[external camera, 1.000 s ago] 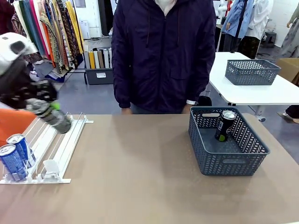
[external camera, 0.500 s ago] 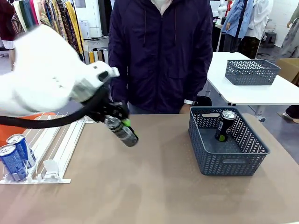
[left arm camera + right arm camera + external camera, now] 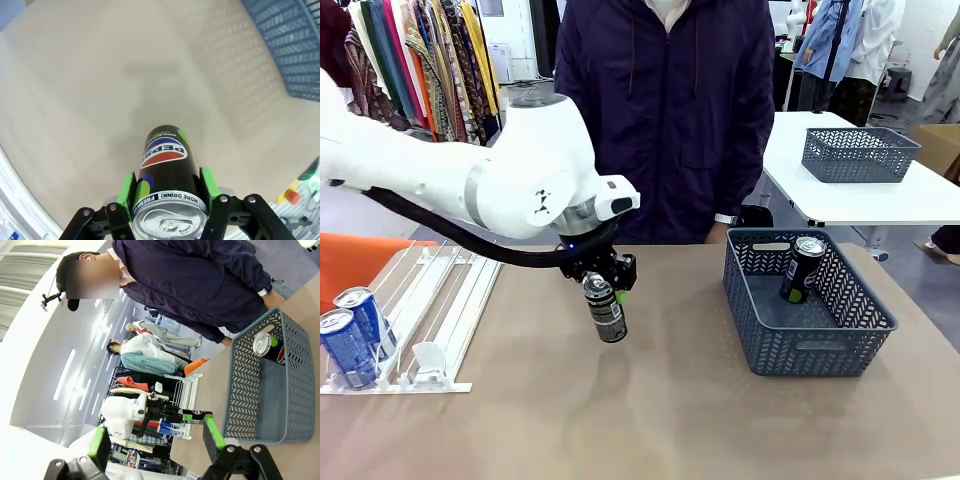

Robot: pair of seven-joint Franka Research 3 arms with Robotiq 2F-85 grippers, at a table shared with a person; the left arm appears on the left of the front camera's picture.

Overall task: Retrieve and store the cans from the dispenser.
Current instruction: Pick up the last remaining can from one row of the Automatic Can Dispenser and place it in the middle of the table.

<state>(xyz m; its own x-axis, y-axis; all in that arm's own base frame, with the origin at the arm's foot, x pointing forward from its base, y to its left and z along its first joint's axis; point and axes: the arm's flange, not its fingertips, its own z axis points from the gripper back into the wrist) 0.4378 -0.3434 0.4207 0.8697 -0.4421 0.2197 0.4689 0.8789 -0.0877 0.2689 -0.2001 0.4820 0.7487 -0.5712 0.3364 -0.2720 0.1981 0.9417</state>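
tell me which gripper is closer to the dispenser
Left. The left gripper, holding a can, hangs mid-table, right of the dispenser; the right gripper sits to the right of the basket.

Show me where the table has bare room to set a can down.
Free: the stretch between the dispenser and the basket, and the near edge of the table. Crowded: the dispenser's front left, with two blue cans; the left gripper holds a black can over the middle.

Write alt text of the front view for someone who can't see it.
The robot's left claw holds a black drink can above a tan table, between a white dispenser with two blue cans and a grey basket holding another can. A person stands opposite.
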